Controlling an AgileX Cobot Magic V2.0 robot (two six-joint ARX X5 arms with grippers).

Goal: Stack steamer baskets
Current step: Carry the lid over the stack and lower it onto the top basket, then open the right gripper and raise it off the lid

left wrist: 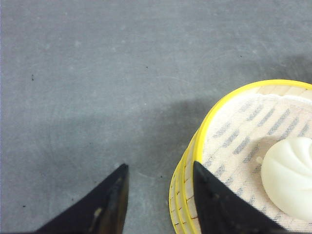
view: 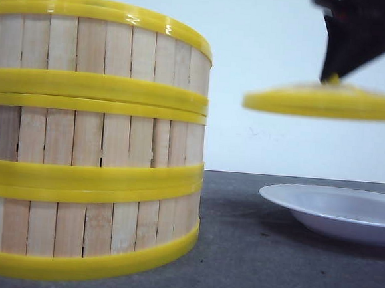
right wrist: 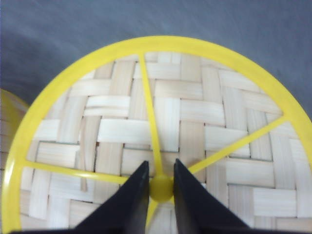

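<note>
A bare test bench: grey felt tabletop (view: 249,268) against a plain white wall (view: 267,43).

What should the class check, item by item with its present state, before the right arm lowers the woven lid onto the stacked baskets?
1. Three slatted wooden yellow-rimmed steamer baskets stacked straight: ok.
2. Right gripper shut on the woven bamboo lid's yellow knob: ok.
3. Lid above the stack: not ok, it hangs over the shallow white plate.
4. Left gripper clear of the top rim: not ok, one finger overlaps it.
5. White steamed bun sitting below rim height: cannot tell.
</note>
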